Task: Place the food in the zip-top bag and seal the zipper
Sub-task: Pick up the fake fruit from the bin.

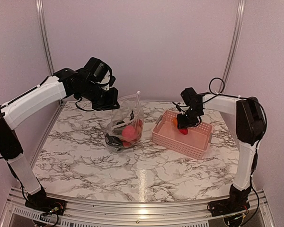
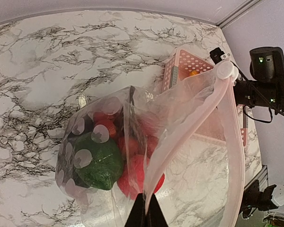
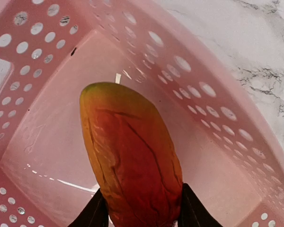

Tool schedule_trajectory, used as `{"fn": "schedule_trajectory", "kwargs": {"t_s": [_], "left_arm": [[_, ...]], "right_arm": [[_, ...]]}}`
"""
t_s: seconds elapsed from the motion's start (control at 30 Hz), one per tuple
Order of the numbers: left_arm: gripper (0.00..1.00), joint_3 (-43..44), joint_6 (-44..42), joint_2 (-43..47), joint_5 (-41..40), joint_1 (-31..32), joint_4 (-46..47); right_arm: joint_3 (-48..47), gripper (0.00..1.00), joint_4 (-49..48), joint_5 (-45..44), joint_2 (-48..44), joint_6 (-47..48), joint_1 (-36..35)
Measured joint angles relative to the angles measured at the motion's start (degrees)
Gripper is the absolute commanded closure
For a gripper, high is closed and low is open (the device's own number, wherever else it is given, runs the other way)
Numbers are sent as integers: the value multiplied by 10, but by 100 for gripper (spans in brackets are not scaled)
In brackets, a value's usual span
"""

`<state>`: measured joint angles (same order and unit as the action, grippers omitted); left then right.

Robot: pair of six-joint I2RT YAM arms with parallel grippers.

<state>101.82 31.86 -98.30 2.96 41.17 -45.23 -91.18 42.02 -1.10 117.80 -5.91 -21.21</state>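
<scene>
The clear zip-top bag (image 1: 127, 120) stands on the table's middle, held up by its mouth edge. My left gripper (image 1: 112, 103) is shut on that edge, and the left wrist view shows the fingertips (image 2: 151, 215) pinching the plastic. Inside the bag (image 2: 189, 118) lie red-pink berries (image 2: 137, 172), a round green piece (image 2: 99, 163) and a dark piece. My right gripper (image 1: 183, 124) is shut on the orange-red mango (image 3: 130, 156) and holds it inside the pink basket (image 1: 199, 142). The zipper strip (image 2: 234, 142) runs along the bag's open mouth.
The pink slotted basket (image 3: 217, 109) stands right of the bag, its floor bare under the mango. Marble table (image 1: 85, 161) stretches in front. Walls and metal frame posts close the back and sides.
</scene>
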Motion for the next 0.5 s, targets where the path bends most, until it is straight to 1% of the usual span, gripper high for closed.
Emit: {"fn": "schedule_trajectory", "kwargs": {"t_s": [0.07,0.2,0.3,0.37,0.43,0.5], "left_arm": [[100,0,0,0,0,0,0],[100,0,-2,0,0,0,0],[100,0,-4,0,0,0,0],[100,0,-4,0,0,0,0],[100,0,-4,0,0,0,0],[100,0,-4,0,0,0,1]], "right_arm": [[20,67,-1,24,-45,-1,-3],[51,69,-34,98,-162,-20,-17],[86,68,-104,171,-256,-64,-40],[118,64,-159,213,-309,-100,-67],[135,61,-209,242,-339,-122,-105],[136,60,-257,267,-345,-136,-148]]}}
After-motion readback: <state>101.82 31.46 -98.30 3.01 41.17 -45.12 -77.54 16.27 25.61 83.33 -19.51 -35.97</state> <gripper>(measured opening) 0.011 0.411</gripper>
